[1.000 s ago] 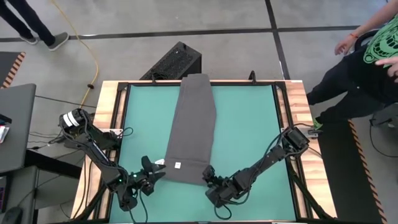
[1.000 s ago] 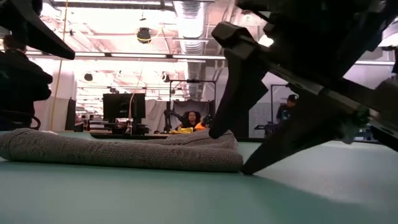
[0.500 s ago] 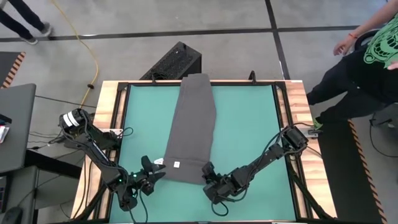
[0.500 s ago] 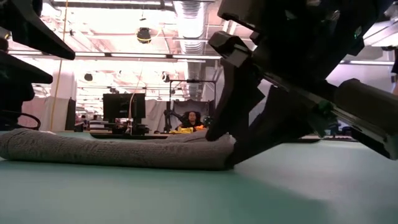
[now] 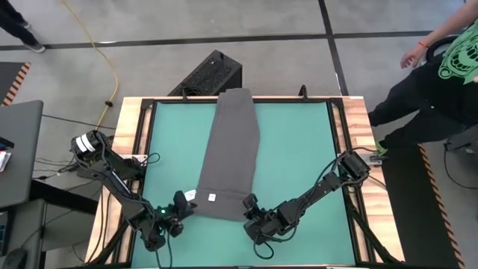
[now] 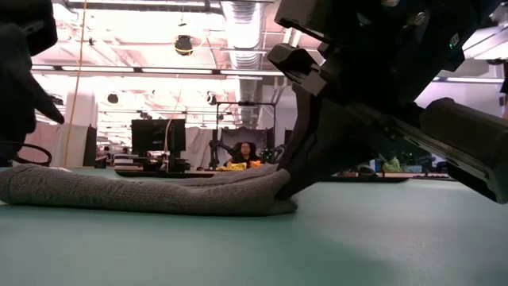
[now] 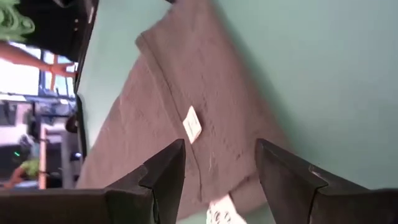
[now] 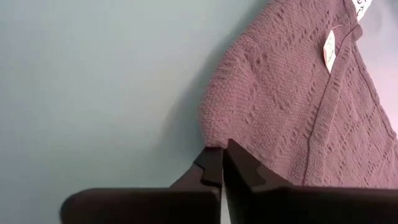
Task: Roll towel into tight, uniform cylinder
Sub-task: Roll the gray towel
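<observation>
Long dark grey cloth towel (image 5: 229,155) lies flat on teal mat (image 5: 299,157). Right gripper (image 5: 249,211) pinches its near corner; left gripper (image 5: 181,207), jaws apart, sits beside the opposite corner.

A robotics lab: ceiling ducts (image 6: 238,32), monitors (image 6: 157,137), another robot rig (image 6: 226,139).

The towel (image 8: 292,118) is soft grey cloth with a rough, knitted, matt weave and a small white paper-like tag (image 8: 329,45). The bench (image 5: 299,157) has a smooth matt teal mat, framed at its edges by pale wood (image 5: 358,149).
</observation>
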### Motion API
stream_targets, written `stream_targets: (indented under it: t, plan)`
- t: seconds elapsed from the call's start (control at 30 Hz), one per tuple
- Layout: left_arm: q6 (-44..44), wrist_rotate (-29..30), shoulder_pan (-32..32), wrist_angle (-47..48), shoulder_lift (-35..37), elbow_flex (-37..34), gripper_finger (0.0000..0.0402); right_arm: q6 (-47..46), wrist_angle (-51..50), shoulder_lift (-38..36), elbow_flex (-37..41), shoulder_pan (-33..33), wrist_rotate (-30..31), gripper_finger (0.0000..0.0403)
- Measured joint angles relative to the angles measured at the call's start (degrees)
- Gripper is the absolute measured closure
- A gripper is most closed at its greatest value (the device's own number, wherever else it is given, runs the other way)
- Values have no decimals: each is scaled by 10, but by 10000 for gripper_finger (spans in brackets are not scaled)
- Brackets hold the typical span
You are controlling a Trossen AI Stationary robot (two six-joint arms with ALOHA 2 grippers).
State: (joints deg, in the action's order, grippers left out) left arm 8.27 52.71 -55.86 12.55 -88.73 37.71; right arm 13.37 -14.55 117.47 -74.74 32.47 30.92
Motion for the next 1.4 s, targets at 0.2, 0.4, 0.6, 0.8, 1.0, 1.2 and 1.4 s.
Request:
stream_targets:
  t: [0.2,0.4,0.6,0.8,1.0,1.2,1.4]
  plan:
    - [46,-70,0,39,-4,0,218,-13,-2,0,0,0,1,351]
    - [61,-73,-10,56,-4,0,218,-16,-3,0,0,0,0,350]
    - [67,-78,1,-30,-4,-44,219,-20,-3,0,0,0,0,350]
    - [151,-59,0,-130,-2,-86,219,-28,-3,0,0,0,0,350]
    - [171,-80,18,-156,-1,-103,219,-29,-1,0,0,0,0,350]
    - [205,-103,52,-188,-2,-108,219,-29,0,0,0,-3,0,350]
    - [217,-118,86,-197,-3,-109,223,-29,1,0,0,-2,0,349]
